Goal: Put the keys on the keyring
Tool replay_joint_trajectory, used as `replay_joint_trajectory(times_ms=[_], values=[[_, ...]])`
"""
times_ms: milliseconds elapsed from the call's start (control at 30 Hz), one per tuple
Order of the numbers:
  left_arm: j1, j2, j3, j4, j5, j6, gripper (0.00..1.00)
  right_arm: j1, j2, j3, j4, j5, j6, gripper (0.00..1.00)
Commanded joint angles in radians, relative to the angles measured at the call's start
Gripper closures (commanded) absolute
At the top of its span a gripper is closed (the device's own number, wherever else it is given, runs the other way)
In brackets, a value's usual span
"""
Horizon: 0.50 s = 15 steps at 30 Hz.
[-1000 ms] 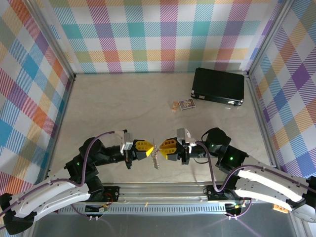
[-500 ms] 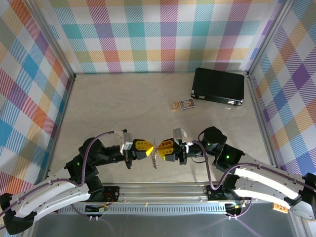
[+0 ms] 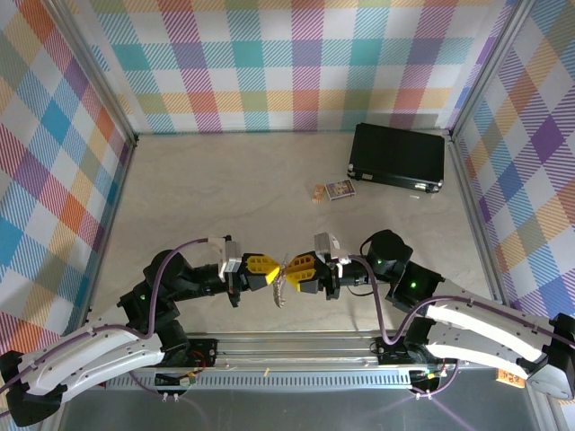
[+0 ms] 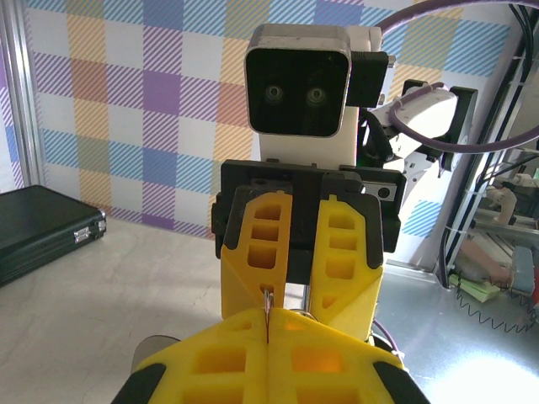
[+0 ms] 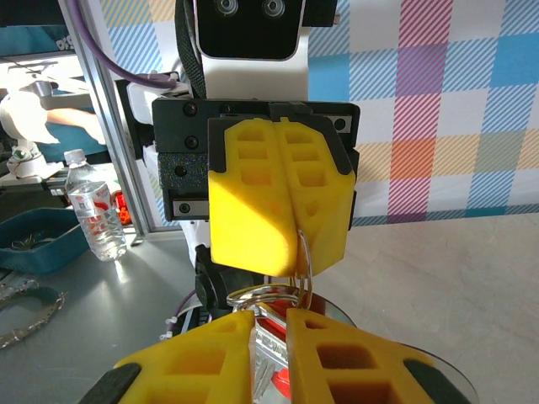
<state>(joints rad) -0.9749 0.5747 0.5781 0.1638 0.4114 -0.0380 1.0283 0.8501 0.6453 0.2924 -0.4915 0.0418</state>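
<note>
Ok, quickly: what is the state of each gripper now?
Left gripper: closed, holding the keyring.
Right gripper: part open, the key between its fingers.

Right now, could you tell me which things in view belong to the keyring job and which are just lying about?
In the job:
keyring, pinched by the left gripper
key, between the right gripper's open fingers

Lying about:
black case
small printed card

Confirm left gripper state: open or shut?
Shut. In the right wrist view the left gripper has its yellow fingers pressed together along their seam, pinching a thin metal ring that pokes out at the tips.
</note>
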Motion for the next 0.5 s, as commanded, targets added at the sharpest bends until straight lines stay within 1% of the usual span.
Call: replay_joint_trajectory(times_ms=[0,100,233,467], values=[[-0.008,-0.002,-0.007,0.052,0.038,-0.015,1.00,0.006,0.002,0.038,0.038,-0.011,0.001,0.84],[-0.007,-0.001,-0.007,0.052,0.043,-0.017,1.00,0.006,0.000,0.041,0.036,-0.003,0.000,0.86],[-0.008,0.002,-0.005,0.048,0.046,-0.013,1.00,0.005,-0.005,0.041,0.032,0.007,-0.004,0.85],[-0.009,0.008,-0.003,0.046,0.053,-0.011,1.00,0.006,-0.011,0.038,0.040,0.008,-0.008,0.81]])
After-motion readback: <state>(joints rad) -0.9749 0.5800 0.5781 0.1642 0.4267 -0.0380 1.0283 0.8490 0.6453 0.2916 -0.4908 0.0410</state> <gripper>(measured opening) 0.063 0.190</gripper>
